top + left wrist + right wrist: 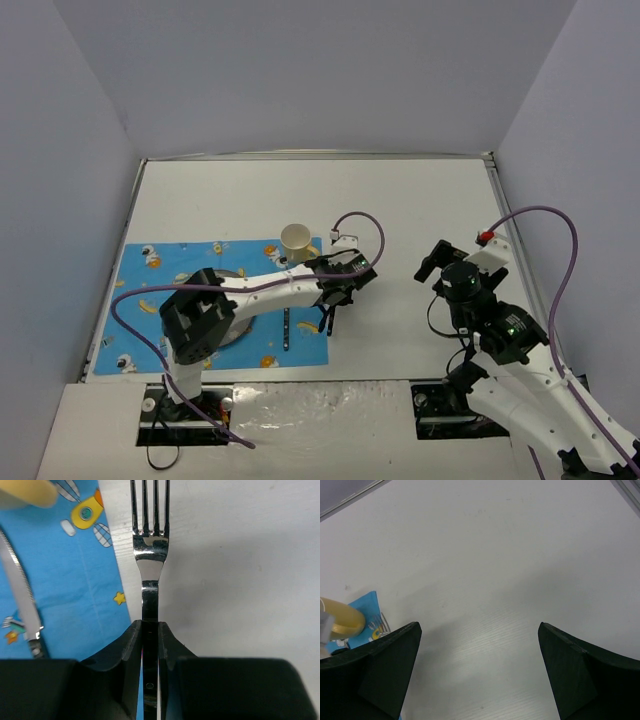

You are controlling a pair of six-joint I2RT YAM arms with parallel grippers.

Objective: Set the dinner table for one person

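The dinner table point(420, 200) is a large white top with a thin metal rim. A blue cartoon-print placemat point(170, 265) lies at its left. My left gripper point(331, 300) is shut on the handle of a metal fork point(150, 555). The fork is held just past the placemat's right edge point(75, 580), tines pointing away from the gripper point(150, 625). A knife point(286, 330) lies on the mat's right part, and also shows in the left wrist view point(20, 595). My right gripper point(432, 262) is open and empty over bare table at the right, its jaws point(479, 630) wide apart.
A cream mug point(296, 240) stands at the placemat's far right corner; it also shows in the right wrist view point(340, 622). A round grey plate point(236, 333) on the mat is mostly hidden under my left arm. Grey walls enclose the table.
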